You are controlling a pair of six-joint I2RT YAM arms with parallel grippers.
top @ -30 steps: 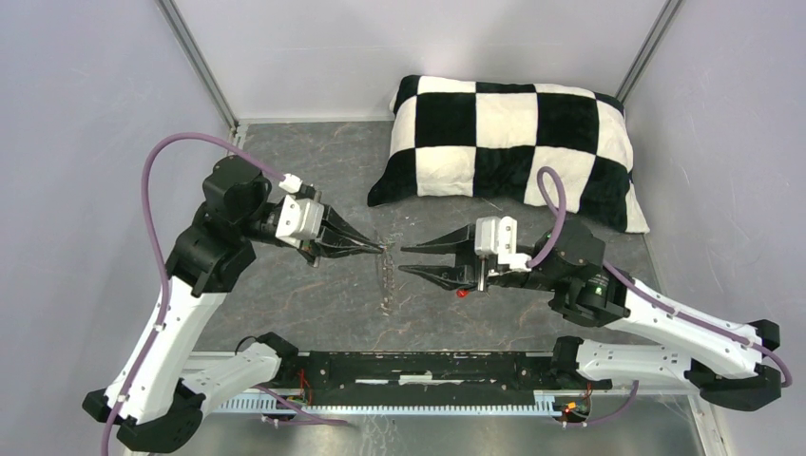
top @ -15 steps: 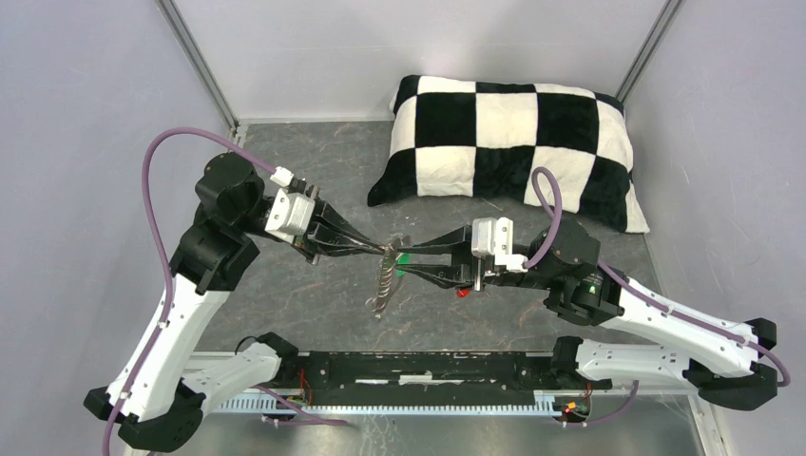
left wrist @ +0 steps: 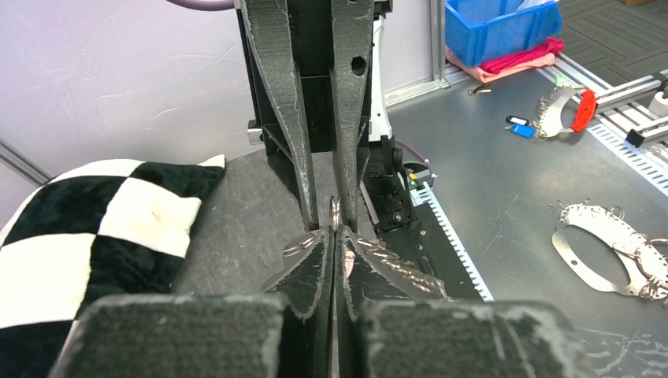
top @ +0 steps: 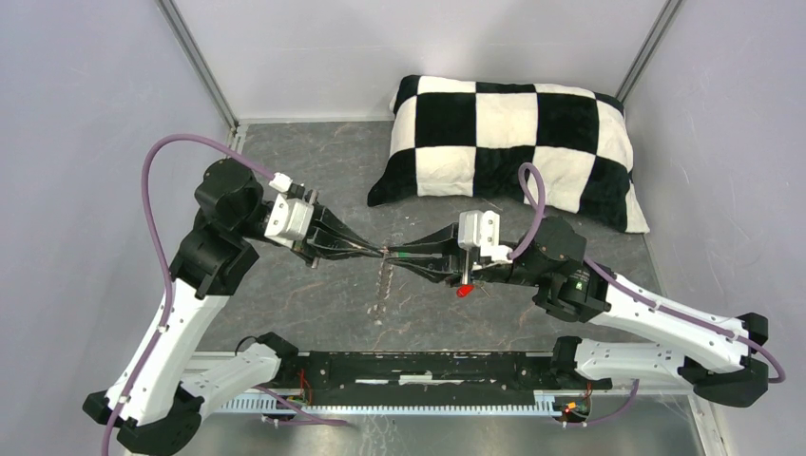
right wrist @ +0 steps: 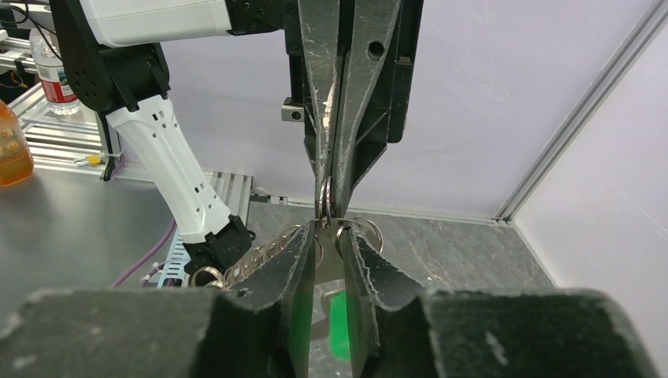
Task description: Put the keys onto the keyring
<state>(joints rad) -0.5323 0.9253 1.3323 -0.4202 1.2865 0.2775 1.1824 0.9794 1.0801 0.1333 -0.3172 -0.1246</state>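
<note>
My left gripper [top: 383, 252] and right gripper [top: 393, 255] meet tip to tip above the middle of the grey mat. The left gripper [left wrist: 332, 230] is shut on the keyring [left wrist: 394, 264], a curved metal plate with small rings along it. The keyring hangs below the tips [top: 383, 282] and shows in the right wrist view [right wrist: 252, 256]. The right gripper [right wrist: 329, 227] is partly shut, the green key [right wrist: 339, 323] hanging between and below its fingers. The green head also shows from above [top: 404, 255]. The red key [top: 464, 290] lies on the mat under the right gripper.
A black-and-white checkered pillow [top: 508, 142] lies at the back right. Grey walls close the left, back and right sides. The arms' base rail [top: 428, 366] runs along the near edge.
The right gripper has gone from open to partly shut, with the green key not gripped, and moved left until its tips meet the left gripper's. The hanging keyring swung. The red key stayed put.
</note>
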